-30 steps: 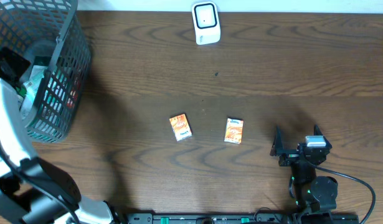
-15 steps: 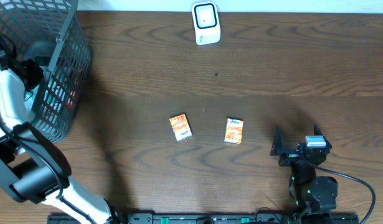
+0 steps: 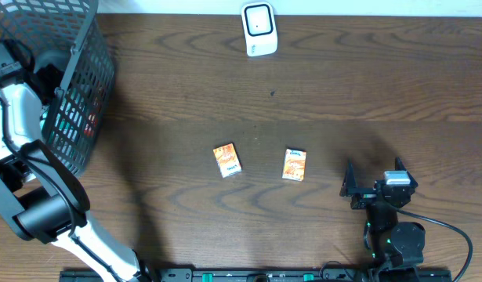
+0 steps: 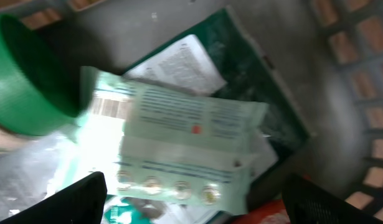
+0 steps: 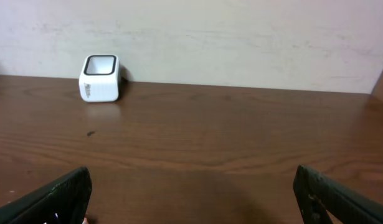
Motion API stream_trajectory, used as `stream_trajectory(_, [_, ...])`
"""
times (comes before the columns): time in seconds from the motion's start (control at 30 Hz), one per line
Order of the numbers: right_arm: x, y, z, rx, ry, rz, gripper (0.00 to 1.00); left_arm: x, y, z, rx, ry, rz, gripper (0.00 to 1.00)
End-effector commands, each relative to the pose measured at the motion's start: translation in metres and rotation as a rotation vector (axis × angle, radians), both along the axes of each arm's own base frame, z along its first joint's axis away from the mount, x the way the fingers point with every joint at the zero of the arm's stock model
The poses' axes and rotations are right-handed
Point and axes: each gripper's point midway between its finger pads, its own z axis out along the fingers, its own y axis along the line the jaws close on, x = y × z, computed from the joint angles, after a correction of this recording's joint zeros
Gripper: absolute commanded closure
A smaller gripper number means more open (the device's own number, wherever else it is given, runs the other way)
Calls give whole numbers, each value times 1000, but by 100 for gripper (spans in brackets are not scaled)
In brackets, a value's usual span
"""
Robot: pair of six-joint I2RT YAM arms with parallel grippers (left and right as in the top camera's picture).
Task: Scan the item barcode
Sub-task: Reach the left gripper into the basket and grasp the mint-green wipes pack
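Left wrist view: my left gripper (image 4: 203,205) hangs with its jaws spread wide and empty over a pale green packet (image 4: 191,140) in the basket (image 3: 80,74). The arm has reached further in than a second ago. The packet is blurred and its print unreadable; its long axis runs across the frame, dipping rightward. My right gripper (image 5: 200,208) sits wide apart, facing the scanner (image 5: 100,78).

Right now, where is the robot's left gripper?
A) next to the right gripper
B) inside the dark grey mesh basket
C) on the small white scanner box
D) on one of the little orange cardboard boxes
B: the left gripper hangs open inside the dark grey mesh basket, above a pale green plastic packet, well away from the two small orange cardboard boxes and the small white scanner box.
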Motion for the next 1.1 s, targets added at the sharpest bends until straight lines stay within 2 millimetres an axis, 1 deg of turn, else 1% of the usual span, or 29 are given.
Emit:
stream_trajectory(0.0, [0, -1, 0, -5, -2, -4, 1, 7, -5, -5, -21, -12, 101, 9])
stream_trajectory(0.13, [0, -1, 0, -5, -2, -4, 1, 6, -5, -4, -13, -21, 211, 9])
stream_trajectory(0.17, [0, -1, 0, -5, -2, -4, 1, 6, -5, -4, -25, -33, 253, 2])
stream_trajectory(0.27, [0, -1, 0, -5, -2, -4, 1, 7, -6, -4, -78, -69, 353, 2])
stream_trajectory(0.37, [0, -1, 0, -5, -2, -4, 1, 5, -5, 1, -112, -89, 401, 2])
stream_trajectory(0.47, [0, -1, 0, -5, -2, -4, 1, 1, -2, 18, -124, -99, 410, 2])
stream_trajectory(0.53, [0, -1, 0, -5, -2, -4, 1, 1, 4, 36, -121, -104, 418, 1])
stream_trajectory(0.6, [0, -1, 0, -5, -2, -4, 1, 0, 13, 60, -93, -116, 422, 1])
stream_trajectory(0.67, [0, -1, 0, -5, -2, -4, 1, -5, 25, 84, -46, -122, 452, 2])
stream_trajectory(0.73, [0, -1, 0, -5, -2, -4, 1, -9, 31, 97, -25, -126, 470, 1])
stream_trajectory(0.8, [0, -1, 0, -5, -2, -4, 1, -12, 32, 98, -29, -121, 475, 1])
stream_trajectory(0.87, [0, -1, 0, -4, -2, -4, 1, -12, 30, 93, -47, -106, 469, 1])
stream_trajectory(0.9, [0, -1, 0, -5, -2, -4, 1, -9, 28, 90, -64, -108, 458, 1])
stream_trajectory(0.93, [0, -1, 0, -5, -2, -4, 1, 0, 21, 86, -108, -129, 427, 2])
stream_trajectory(1.0, [0, -1, 0, -4, -2, -4, 1, 6, 19, 88, -114, -142, 387, 1])
stream_trajectory(1.07, [0, -1, 0, -5, -2, -4, 1, 6, 19, 88, -66, -112, 303, 11])
